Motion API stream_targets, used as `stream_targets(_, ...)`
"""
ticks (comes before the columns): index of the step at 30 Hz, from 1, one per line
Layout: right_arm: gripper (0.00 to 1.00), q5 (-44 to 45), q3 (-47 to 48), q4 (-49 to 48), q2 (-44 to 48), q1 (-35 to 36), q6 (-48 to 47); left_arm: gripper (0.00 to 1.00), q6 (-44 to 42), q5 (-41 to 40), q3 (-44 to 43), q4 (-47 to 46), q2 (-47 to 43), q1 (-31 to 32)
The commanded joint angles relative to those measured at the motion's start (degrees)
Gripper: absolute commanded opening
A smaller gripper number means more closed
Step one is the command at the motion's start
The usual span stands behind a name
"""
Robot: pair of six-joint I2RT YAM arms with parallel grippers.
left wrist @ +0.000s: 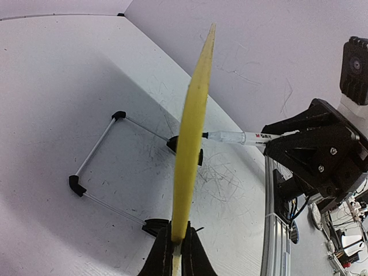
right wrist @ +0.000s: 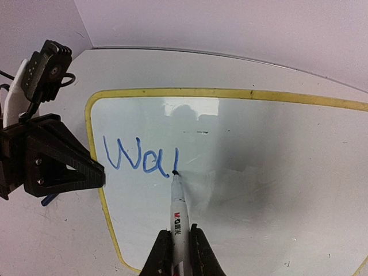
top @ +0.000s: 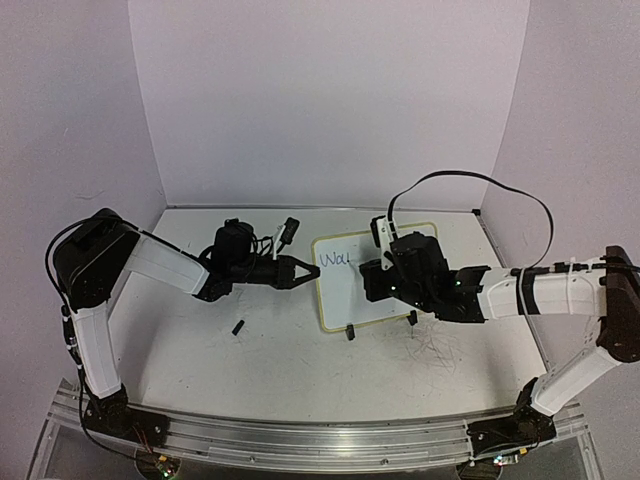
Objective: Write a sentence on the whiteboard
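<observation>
**Mid-word:** the sentence (right wrist: 135, 155) so far reads only "Wa" plus one upstroke, in blue, at the upper left of the whiteboard (right wrist: 259, 149). The whiteboard stands tilted on a wire stand (left wrist: 98, 167) w/ black feet, centre-right on the table (top: 200, 370), written face toward the right arm. The marker (right wrist: 178, 215) tip touches the surface just right of the "a", at the foot of the new stroke. The right end effector (right wrist: 175, 244) is clamped on the marker barrel, just near of the writing. The pen points away from the wrist, prob. so the tip stays in that wrist cam's view. The left end effector (left wrist: 177, 244) is clamped on the whiteboard's yellow left edge, just left of the "W", presumably to brace the propped panel vs. pen pressure. A small black piece (top: 239, 326), poss. the pen cap, lies on the table near-left of the whiteboard, apart from both arms. Judged: early in the task, most of the text not yet written.
</observation>
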State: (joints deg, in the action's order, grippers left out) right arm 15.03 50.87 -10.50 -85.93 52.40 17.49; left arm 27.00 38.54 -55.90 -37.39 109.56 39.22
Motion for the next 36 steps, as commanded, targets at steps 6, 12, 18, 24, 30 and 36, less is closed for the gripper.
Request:
stream_targets(6,0.00,0.8,1.0,0.2,0.6,-0.3,0.2,0.00,0.2,0.9,-1.2,2.5,-2.0,0.7)
stream_targets(12,0.00,2.4,2.1,-1.6,-0.5,-0.4,-0.3,0.00,0.2,0.9,-1.1,2.5,-2.1,0.7)
stream_targets(18,0.00,3.2,3.0,-2.0,-1.1,-0.5,-0.3,0.00,0.0,0.7,-1.0,2.6,-2.4,0.7)
stream_targets(24,0.00,3.5,3.2,-2.2,-1.1,-0.8,-0.5,0.00,0.0,0.7,-1.0,2.7,-2.2,0.7)
stream_targets(30,0.00,4.6,3.3,-2.2,-1.1,-1.1,-0.4,0.00,0.0,0.9,-1.2,2.7,-2.1,0.7)
stream_targets(36,0.00,5.8,2.6,-2.2,-0.6,-1.3,0.8,0.00,-0.1,0.9,-1.1,2.7,-2.1,0.8)
